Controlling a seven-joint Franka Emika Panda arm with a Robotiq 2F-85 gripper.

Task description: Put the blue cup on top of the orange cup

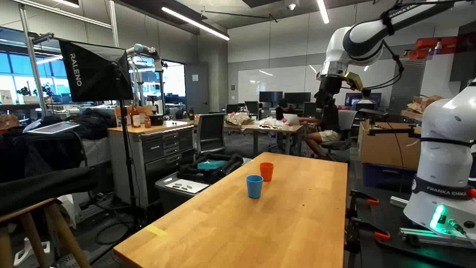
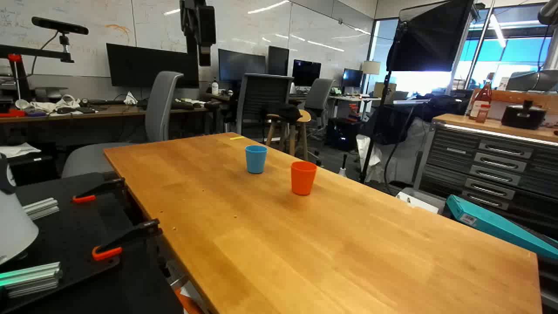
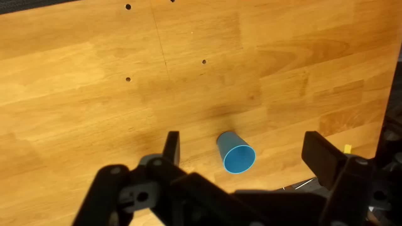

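Observation:
The blue cup [image 1: 254,187] stands upright on the wooden table, apart from the orange cup [image 1: 266,172]. Both also show in an exterior view, the blue cup [image 2: 256,159] and the orange cup [image 2: 303,178]. My gripper [image 1: 322,102] is raised high above the table; it also shows at the top edge of an exterior view [image 2: 201,48]. In the wrist view my gripper [image 3: 243,146] is wide open and empty. The blue cup [image 3: 237,155] shows far below, between the two fingers in that picture, touching neither. The orange cup does not show in the wrist view.
The wooden table [image 1: 290,223] has a yellow tape strip [image 1: 157,230] near one edge. Black clamps with orange ends [image 2: 107,253] hold on at the robot's side. A bin with a teal box [image 1: 211,165] stands beside the table's far long edge.

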